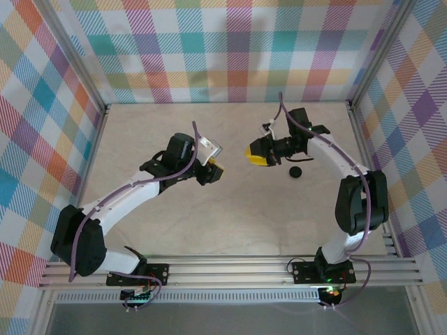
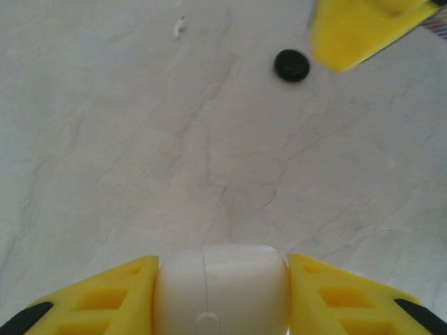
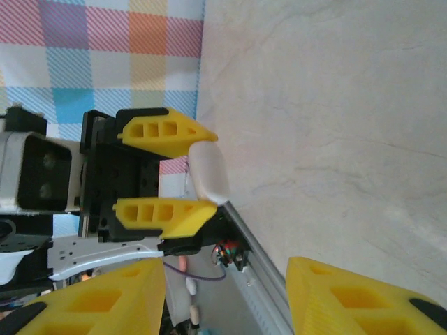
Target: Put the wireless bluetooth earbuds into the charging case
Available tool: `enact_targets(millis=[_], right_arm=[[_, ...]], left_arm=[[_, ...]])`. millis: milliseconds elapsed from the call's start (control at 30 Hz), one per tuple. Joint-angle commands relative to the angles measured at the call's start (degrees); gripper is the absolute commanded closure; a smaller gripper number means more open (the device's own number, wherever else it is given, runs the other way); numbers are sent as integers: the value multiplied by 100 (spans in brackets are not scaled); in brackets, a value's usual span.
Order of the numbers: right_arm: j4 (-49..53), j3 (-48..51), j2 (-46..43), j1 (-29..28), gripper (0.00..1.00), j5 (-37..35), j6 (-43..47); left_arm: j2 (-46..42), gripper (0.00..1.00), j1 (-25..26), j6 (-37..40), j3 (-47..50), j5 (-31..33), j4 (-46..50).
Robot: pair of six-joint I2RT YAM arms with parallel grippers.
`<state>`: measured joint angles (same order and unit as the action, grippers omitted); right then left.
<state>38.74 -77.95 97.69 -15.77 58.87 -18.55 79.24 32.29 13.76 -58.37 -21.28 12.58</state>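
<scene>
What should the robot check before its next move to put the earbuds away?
1. White case held in the left tool: ok.
2. Case lid open: not ok, it looks shut.
3. Right tool open with nothing in it: ok.
4. White earbud lying free on the table: cannot tell.
5. Black round thing near the right tool is an earbud: cannot tell.

- charging case (image 2: 222,289): its bottom is cut off by the picture's edge
- white speck (image 2: 179,26), far beyond the case: too small to identify
- yellow finger (image 2: 356,31), beyond the case to the right: blurred and cropped
</scene>
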Motion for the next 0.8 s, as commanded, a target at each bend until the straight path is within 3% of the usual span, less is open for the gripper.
enact_targets(millis=[0,367,767], right_arm=[[454,-397,72,-166,49,157,250],[235,-478,60,-792,48,-612,-26],[26,-513,187,-1134,48,-424,-184]], left_arm=[[-127,59,65,276,-300,-438,255],[-138,59,231,357,-596,-837,284],[-111,59,286,276,-675,-1034,282]])
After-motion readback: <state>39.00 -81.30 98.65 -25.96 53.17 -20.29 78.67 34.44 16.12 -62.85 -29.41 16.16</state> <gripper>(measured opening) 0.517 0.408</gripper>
